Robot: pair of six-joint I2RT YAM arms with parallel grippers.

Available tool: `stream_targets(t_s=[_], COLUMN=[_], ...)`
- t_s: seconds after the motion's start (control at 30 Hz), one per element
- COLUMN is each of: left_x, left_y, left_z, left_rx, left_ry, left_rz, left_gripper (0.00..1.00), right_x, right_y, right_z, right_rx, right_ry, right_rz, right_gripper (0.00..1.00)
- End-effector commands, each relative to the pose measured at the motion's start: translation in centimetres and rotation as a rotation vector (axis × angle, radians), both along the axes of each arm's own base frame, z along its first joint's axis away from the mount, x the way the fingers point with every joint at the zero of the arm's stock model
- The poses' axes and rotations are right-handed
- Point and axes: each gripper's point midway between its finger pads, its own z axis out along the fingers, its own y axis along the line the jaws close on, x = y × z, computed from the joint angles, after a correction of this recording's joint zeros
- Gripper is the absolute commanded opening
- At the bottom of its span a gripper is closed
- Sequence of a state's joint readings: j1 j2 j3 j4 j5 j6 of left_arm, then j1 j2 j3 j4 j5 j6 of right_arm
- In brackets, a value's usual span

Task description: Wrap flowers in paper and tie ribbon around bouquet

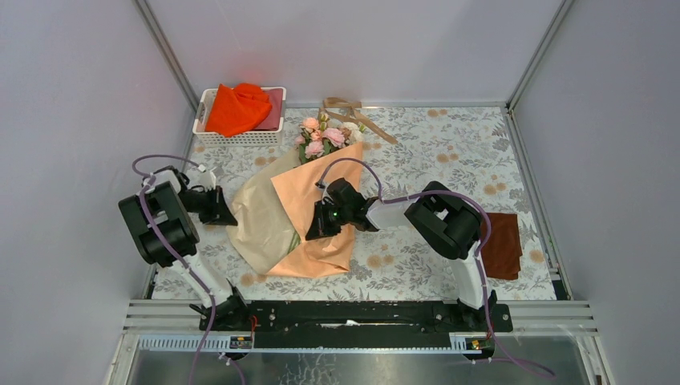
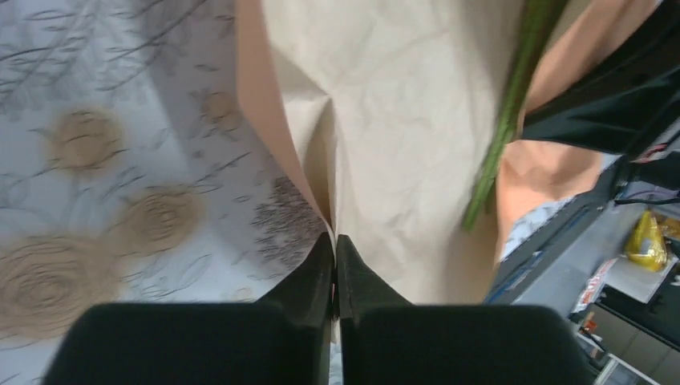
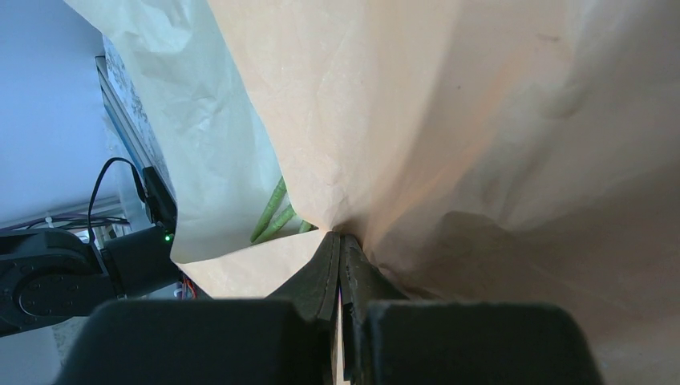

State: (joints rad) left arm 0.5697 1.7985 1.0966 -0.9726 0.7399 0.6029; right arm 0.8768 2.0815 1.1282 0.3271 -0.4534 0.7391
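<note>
**A:** Which step now?

**B:** Wrapping. Paper (image 1: 317, 204) only half folded over the flowers (image 1: 322, 136). Blooms poking out at 12 o'clock, green stems (image 2: 513, 104) lying inside.

**A:** And the grippers?

**B:** Left gripper (image 2: 335, 241) pinched tight on the paper's edge, out at 9 o'clock. Right gripper (image 3: 341, 238) clamped on the peach flap near the middle.

**A:** Next move?

**B:** Probably pulling one flap over the other, snug round the stems. Gently, though, with such thin paper. Then going for the ribbon (image 1: 353, 116), lying loose at 12 o'clock, just past the blooms. Not tied yet.

**A:** Any boxes or bins?

**B:** Just one white basket (image 1: 240, 138), up at 11 o'clock. Inside, a bright orange-red cloth (image 1: 236, 108), all bunched up. Next to it, at its 3 o'clock side, something dark pink (image 1: 277, 108) lying flat. No flowers or ribbon in there.
</note>
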Motion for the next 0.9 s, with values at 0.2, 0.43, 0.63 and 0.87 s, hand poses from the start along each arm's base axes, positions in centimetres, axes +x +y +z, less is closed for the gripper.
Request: stream_targets(t_s=[0.2, 0.43, 0.63, 0.87], left_x=[0.2, 1.1, 4.7, 12.1], left_y=[-6.9, -15.5, -23.0, -24.9], left_z=[9.3, 16.3, 16.3, 8.8], left_rx=[-0.211, -0.266, -0.207, -0.068], left_ry=[-0.186, -0.324, -0.382, -0.339], left_rz=[-0.189, -0.402, -0.442, -0.323], left_gripper=[0.00, 0.00, 0.00, 0.00], right_x=[1.2, 1.4, 1.6, 2.1], right_y=[-1.5, -2.0, -1.9, -1.8], right_z=[-3.3, -4.1, -3.0, 1.7], right_rx=[-0.072, -0.062, -0.002, 0.123], right_ry=[0.017, 0.033, -0.011, -0.103], right_rz=[-0.093, -0.114, -0.128, -0.201], right_gripper=[0.00, 0.00, 0.00, 0.00])
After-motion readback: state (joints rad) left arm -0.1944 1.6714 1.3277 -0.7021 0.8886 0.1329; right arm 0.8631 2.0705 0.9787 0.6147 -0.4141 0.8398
